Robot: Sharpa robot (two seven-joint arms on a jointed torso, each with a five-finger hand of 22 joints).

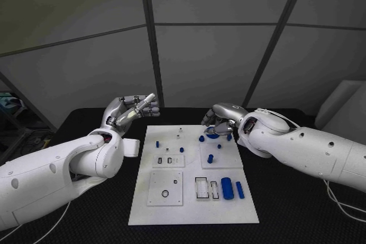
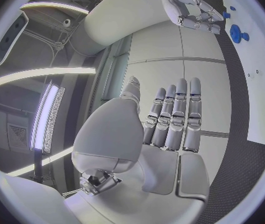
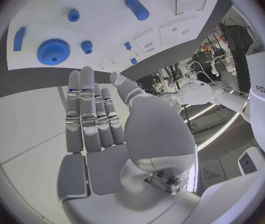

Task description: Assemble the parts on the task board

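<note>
- Head view: the board [image 1: 192,212] lies in the middle of the worktop [image 1: 290,212], with small blue parts scattered over it.
- Near the board's far right corner sits a blue gear [image 3: 53,52], part-hidden in the head view by the right hand [image 1: 219,122].
- Right hand hovers just above the gear end of the board, fingers [image 3: 87,114] straight, side by side and holding nothing; in the right wrist view the gear lies just past the fingertips.
- Left hand [image 1: 134,110] hangs off the board's far left corner, raised above the worktop; its fingers [image 2: 177,119] are extended together, also empty.
- Toward the board's near right lie a thick blue cylinder [image 1: 227,188] and a thinner peg [image 1: 239,189], side by side, long axes running from the board's near edge to its far edge, beside two rectangular slots [image 1: 207,188].
- Smaller blue pegs [image 1: 169,148] stand about the board's middle, well apart from both hands.
- My judgement: the right hand is much nearer a part than the left, and the gear is the likely target, since it sits straight ahead of those fingers, so reaching on and down, then closing around it, would take it.
- Risk: the gear lies flat, so the fingers may slide over its rim rather than get under it.
</note>
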